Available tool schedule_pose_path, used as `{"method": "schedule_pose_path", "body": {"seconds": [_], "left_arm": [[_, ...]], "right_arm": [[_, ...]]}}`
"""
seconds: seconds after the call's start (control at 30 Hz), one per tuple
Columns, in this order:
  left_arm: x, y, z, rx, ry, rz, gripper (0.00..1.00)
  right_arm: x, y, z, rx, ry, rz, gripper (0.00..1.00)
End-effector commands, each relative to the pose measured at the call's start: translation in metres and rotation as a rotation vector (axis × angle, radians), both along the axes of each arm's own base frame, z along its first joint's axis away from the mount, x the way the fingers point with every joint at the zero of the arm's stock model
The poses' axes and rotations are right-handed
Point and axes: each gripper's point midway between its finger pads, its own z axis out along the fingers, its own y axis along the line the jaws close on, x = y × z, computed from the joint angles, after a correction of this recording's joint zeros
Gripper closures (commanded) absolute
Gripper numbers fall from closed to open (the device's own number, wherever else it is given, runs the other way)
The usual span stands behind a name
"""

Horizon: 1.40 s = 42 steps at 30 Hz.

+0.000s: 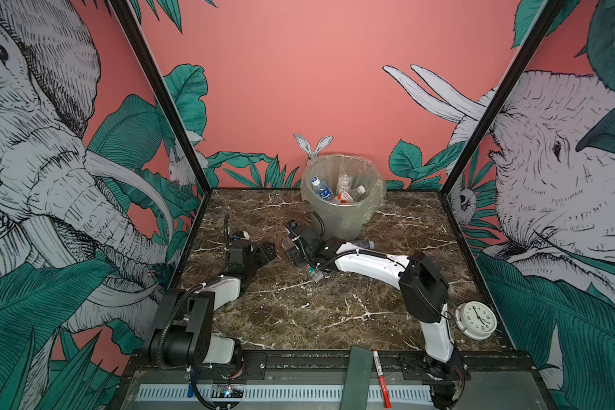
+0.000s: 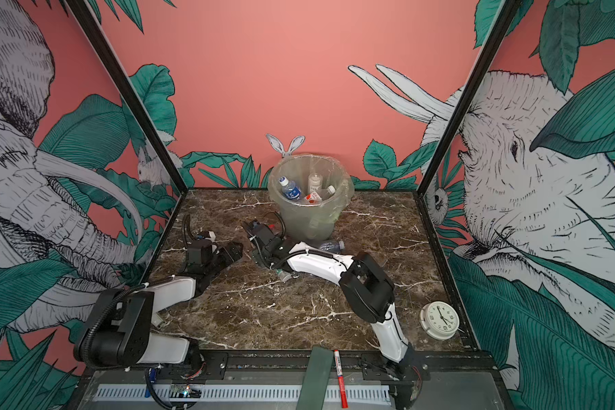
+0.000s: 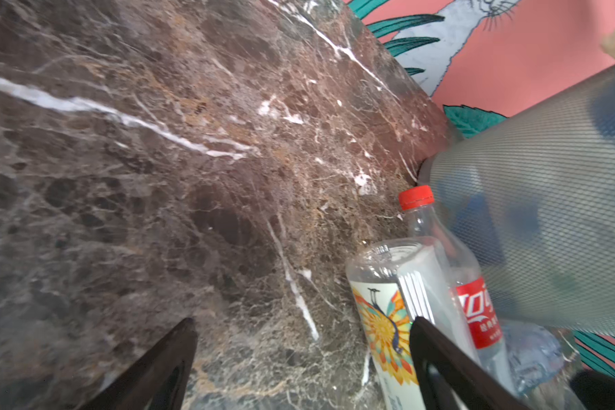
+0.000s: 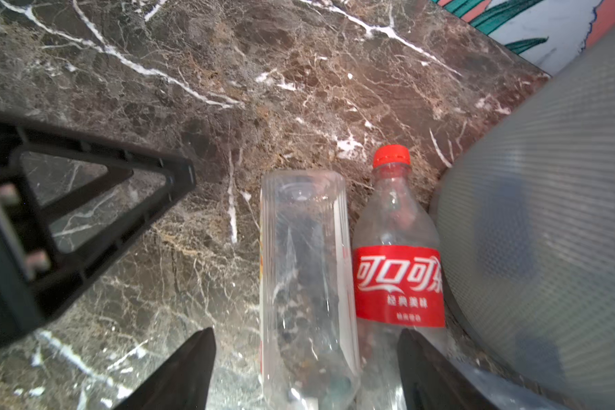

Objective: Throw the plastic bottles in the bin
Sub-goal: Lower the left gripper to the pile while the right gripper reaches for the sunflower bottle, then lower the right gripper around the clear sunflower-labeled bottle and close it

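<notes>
The bin, grey-green with a clear liner, stands at the back and holds several plastic bottles. My right gripper is open, its fingers either side of a clear bottle lying on the marble. A red-labelled bottle lies between that one and the bin. In both top views the right gripper hides most of these; a green cap shows below the arm. Another bottle lies behind the arm. My left gripper is open over bare marble, beside the colourful-labelled bottle.
A white clock lies at the front right of the marble table. A red-and-white marker pen and a green strip lie on the front rail. Patterned walls close in the left, right and back sides.
</notes>
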Motion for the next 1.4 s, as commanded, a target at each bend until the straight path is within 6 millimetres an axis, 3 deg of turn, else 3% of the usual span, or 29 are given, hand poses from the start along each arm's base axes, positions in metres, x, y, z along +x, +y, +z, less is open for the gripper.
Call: {"method": "schedule_pose_path", "body": {"seconds": [0.0,0.33,0.5,0.73,0.93,1.37], "left_arm": [[0.007,-0.007,0.013,-0.042,-0.044,-0.028,0.05],[0.004,0.003,0.018,-0.017,-0.054,0.01,0.05],[-0.002,0.018,0.023,0.009,-0.07,0.063,0.05],[-0.004,0.023,0.023,0.034,-0.058,0.076,0.06],[-0.002,0.019,0.02,0.018,-0.052,0.065,0.06],[0.001,0.014,0.013,-0.005,-0.033,0.047,0.06]], "right_arm": [[0.0,0.005,0.002,-0.021,0.01,0.02,0.17],[0.007,0.018,-0.02,-0.029,0.078,0.034,0.18],[0.009,0.019,-0.026,-0.018,0.099,0.035,0.2],[0.019,0.013,-0.033,-0.007,0.114,0.01,0.2],[0.025,0.013,-0.034,0.0,0.124,0.014,0.19],[0.023,0.016,-0.055,-0.024,0.169,0.027,0.18]]}}
